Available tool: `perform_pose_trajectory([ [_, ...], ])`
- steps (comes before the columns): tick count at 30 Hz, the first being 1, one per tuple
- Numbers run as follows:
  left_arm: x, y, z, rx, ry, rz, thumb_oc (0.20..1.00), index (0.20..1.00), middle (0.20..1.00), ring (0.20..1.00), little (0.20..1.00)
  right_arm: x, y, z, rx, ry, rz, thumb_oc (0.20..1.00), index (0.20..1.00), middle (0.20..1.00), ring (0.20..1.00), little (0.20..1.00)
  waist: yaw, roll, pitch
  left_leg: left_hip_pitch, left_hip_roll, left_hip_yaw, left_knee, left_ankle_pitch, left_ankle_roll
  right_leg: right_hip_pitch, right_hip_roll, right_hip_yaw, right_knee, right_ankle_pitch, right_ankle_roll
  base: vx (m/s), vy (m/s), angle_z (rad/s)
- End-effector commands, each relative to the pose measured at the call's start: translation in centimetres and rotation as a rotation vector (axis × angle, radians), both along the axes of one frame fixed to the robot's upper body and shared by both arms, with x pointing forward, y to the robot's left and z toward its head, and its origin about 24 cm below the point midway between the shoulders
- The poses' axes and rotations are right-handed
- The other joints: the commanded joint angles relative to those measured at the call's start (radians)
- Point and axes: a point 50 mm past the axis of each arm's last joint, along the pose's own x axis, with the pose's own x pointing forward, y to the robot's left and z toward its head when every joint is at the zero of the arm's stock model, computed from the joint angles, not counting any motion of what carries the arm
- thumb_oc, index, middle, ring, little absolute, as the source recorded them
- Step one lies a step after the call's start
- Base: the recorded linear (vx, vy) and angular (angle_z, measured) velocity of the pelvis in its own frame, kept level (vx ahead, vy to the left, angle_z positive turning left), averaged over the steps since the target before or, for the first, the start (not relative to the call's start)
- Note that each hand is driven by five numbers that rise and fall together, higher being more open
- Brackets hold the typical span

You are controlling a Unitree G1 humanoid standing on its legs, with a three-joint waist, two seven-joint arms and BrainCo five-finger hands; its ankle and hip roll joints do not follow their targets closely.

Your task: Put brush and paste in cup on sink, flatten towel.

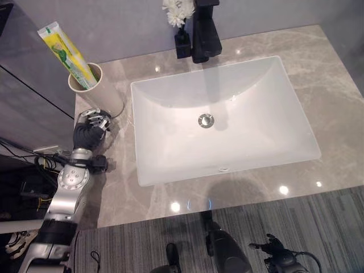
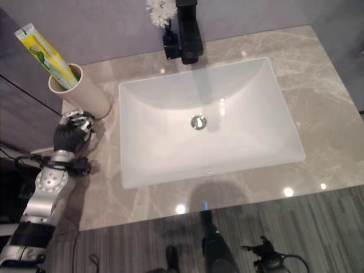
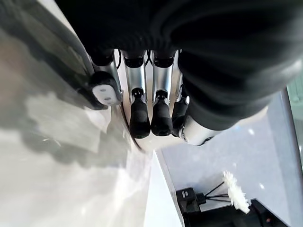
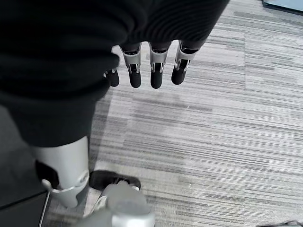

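A beige cup (image 1: 101, 90) stands at the back left corner of the marble counter (image 1: 335, 108), left of the white sink (image 1: 139, 165). A yellow and green toothpaste tube (image 1: 63, 52) stands tilted inside the cup, its end sticking out well above the rim. My left hand (image 1: 90, 129) rests on the counter just in front of the cup's base, fingers (image 3: 161, 118) relaxed and holding nothing. My right hand (image 1: 274, 248) hangs low over the striped carpet in front of the counter, its fingers (image 4: 156, 71) straight and empty.
A black faucet (image 1: 205, 34) rises behind the basin, with a small black vase of white flowers (image 1: 181, 23) to its left. The drain (image 1: 206, 120) sits mid-basin. A grey wall runs behind the counter, and a dark cabinet edge lies to the left.
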Motion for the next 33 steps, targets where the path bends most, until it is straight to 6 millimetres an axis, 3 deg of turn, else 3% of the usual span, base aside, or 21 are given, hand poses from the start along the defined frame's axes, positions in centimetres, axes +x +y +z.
perform_pose_trajectory([
  [1,0.6,0.5,-0.8,0.046,0.057,0.041,0.2,0.2,0.2,0.2,0.2,-2.8,-1.4,-0.4,-0.032,0.057,-0.12,1.0,1.0,1.0,1.0,1.0,-0.019,-0.011,-0.019,0.118,-0.05,0.005,0.032,-0.007,0.004,-0.093,-0.053,0.031,0.114,-0.036,0.105,0.0,-0.006,-0.1],
  [10,1.7,1.1,-0.7,0.038,0.075,0.088,0.2,0.2,0.2,0.2,0.2,-4.3,-1.2,-0.9,-0.03,0.116,-0.104,1.0,1.0,1.0,1.0,1.0,-0.034,-0.007,-0.022,0.125,-0.049,0.009,0.023,-0.005,0.005,-0.105,-0.046,0.034,0.12,-0.037,0.102,0.0,-0.004,-0.05],
  [21,-0.9,4.1,-1.9,0.093,0.136,0.16,0.2,0.2,0.2,0.2,0.2,-2.9,-0.5,-0.7,0.002,0.053,-0.082,1.0,1.0,1.0,1.0,1.0,-0.017,0.011,-0.025,0.124,-0.044,0.0,0.005,0.026,-0.006,-0.106,-0.046,0.025,0.122,-0.041,0.099,0.0,0.0,0.0],
  [26,-0.8,4.8,-1.5,0.083,0.126,0.186,0.2,0.2,0.2,0.2,0.2,-2.6,-0.9,-0.5,-0.01,0.042,-0.1,1.0,1.0,1.0,1.0,1.0,-0.015,0.015,-0.027,0.117,-0.042,-0.002,0.005,0.024,-0.008,-0.112,-0.051,0.019,0.124,-0.042,0.098,0.0,-0.002,0.01],
  [33,1.1,4.5,0.4,0.076,0.083,0.18,0.2,0.2,0.2,0.2,0.2,-2.2,-0.9,-0.4,-0.013,0.039,-0.097,1.0,1.0,1.0,1.0,1.0,-0.033,0.022,-0.022,0.105,-0.041,0.001,0.005,0.03,-0.012,-0.133,-0.048,0.018,0.133,-0.042,0.098,0.0,-0.001,0.01],
])
